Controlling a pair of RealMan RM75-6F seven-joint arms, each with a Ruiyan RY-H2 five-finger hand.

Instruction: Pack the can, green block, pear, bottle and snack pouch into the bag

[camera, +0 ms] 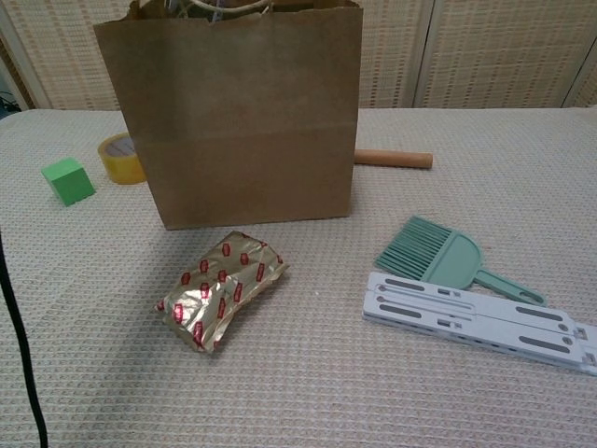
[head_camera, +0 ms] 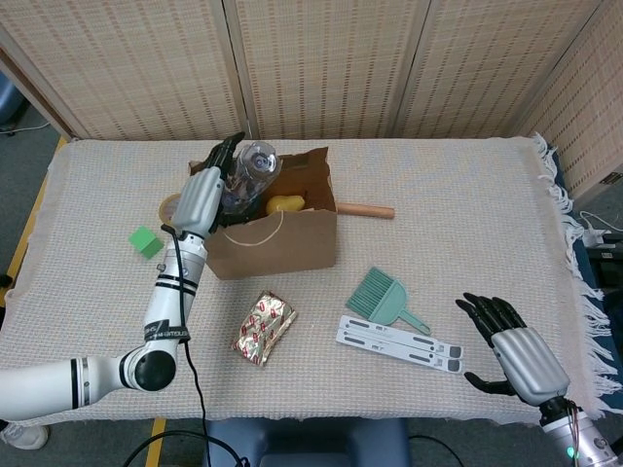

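Observation:
The brown paper bag [head_camera: 292, 243] stands upright left of the table's centre, also seen in the chest view as the bag [camera: 252, 121]. My left hand [head_camera: 204, 193] grips a clear bottle [head_camera: 253, 165] over the bag's far left rim. A yellow pear [head_camera: 284, 204] lies inside the bag. Left of the bag sits the green block [head_camera: 146, 242] [camera: 67, 179]. The gold snack pouch [head_camera: 265, 328] [camera: 222, 289] lies in front of the bag. My right hand [head_camera: 513, 352] hovers open at the near right. No can shows in either view.
A tape roll [head_camera: 173, 209] [camera: 119, 157] lies left of the bag, and a wooden rod [head_camera: 366, 209] [camera: 393, 159] lies to its right. A green brush [head_camera: 387, 298] [camera: 434, 252] and a white rail [head_camera: 399, 343] [camera: 476, 322] lie right of the pouch.

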